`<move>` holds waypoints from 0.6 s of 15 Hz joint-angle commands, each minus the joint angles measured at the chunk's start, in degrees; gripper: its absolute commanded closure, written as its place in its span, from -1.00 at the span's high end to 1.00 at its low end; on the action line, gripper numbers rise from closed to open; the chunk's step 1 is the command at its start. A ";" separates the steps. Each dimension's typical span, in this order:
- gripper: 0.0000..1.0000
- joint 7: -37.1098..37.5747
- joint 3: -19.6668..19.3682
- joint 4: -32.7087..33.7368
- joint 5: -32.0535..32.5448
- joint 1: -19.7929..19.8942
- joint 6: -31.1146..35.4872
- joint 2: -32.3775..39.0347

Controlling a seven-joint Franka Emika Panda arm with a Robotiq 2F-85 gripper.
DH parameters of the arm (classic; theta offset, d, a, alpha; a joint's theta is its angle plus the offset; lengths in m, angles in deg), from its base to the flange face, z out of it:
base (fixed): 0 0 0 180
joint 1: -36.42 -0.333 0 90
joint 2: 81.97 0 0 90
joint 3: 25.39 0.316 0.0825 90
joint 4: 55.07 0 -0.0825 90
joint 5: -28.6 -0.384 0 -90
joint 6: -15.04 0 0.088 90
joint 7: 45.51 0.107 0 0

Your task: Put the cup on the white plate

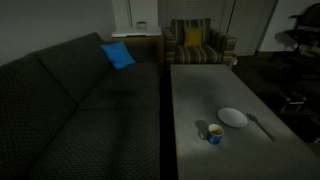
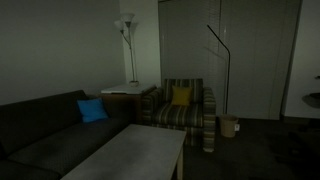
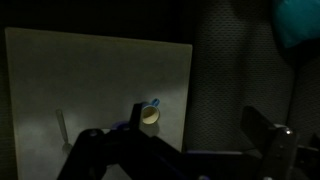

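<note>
The cup is small and blue with a pale inside, and it stands on the grey table near the front. The white plate lies on the table just beyond the cup, apart from it. In the wrist view the cup stands near the table's edge, its blue handle pointing up, and the plate is mostly hidden behind the gripper. My gripper is open and empty, high above the table edge and the sofa. The cup lies close to one finger in the picture. The arm does not show in either exterior view.
A thin silver utensil lies beside the plate and also shows in the wrist view. A dark sofa with a blue cushion runs along the table. A striped armchair and a floor lamp stand beyond.
</note>
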 commanded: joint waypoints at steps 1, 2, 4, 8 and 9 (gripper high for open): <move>1.00 1.08 2.06 -1.59 1.64 2.04 0.22 -2.21; 1.00 0.47 2.60 -3.49 1.73 1.81 1.16 -4.18; 1.00 -2.13 3.72 -3.06 0.68 1.16 2.14 -2.85; 1.00 1.22 7.56 -2.48 -2.00 -0.75 11.51 2.86; 1.00 3.46 8.67 -2.52 -0.66 -1.34 15.96 4.55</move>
